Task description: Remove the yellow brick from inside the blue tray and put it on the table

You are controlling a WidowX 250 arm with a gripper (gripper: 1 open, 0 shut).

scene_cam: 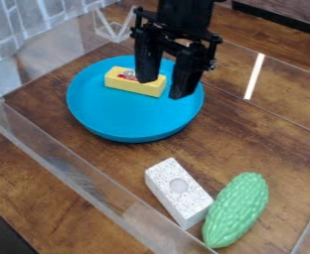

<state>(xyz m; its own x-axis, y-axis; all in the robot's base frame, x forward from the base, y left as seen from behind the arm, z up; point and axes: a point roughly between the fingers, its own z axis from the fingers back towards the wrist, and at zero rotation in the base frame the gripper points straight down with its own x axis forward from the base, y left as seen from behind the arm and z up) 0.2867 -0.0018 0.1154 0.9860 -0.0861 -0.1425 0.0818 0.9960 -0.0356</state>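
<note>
Overhead, spread fingers (147, 58) pointing down at yellow brick (134, 81).

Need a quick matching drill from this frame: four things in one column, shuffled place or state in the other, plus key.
Things:
1. yellow brick
2. white block
3. green bumpy object
4. gripper

Places or states:
A. on the table, nearest the front right corner
B. lying in the blue tray
C. pointing down over the tray, jaws apart
D. on the table between the tray and the green object

Pairs: 1-B, 2-D, 3-A, 4-C
</note>
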